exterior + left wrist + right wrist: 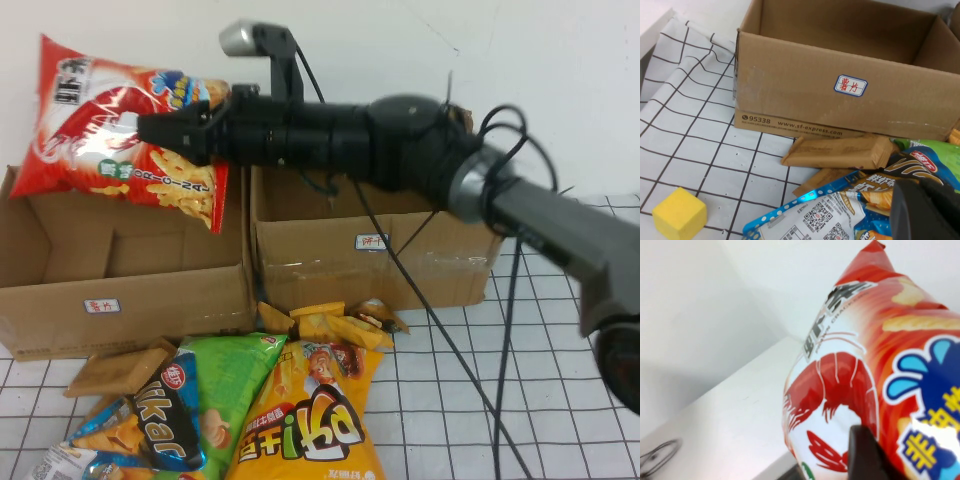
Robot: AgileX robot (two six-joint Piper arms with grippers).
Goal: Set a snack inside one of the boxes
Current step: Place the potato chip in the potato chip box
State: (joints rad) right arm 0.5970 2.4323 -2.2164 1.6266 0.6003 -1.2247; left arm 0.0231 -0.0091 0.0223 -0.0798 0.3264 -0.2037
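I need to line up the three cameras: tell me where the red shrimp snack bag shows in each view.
High view: red shrimp bag hangs upper left, held by the right gripper above the left box.
Left wrist view: bag not in it; only that box, other snack bags, a yellow cube and the left gripper.
Right wrist view: bag fills the right side.
Shared landmark: the shrimp print.
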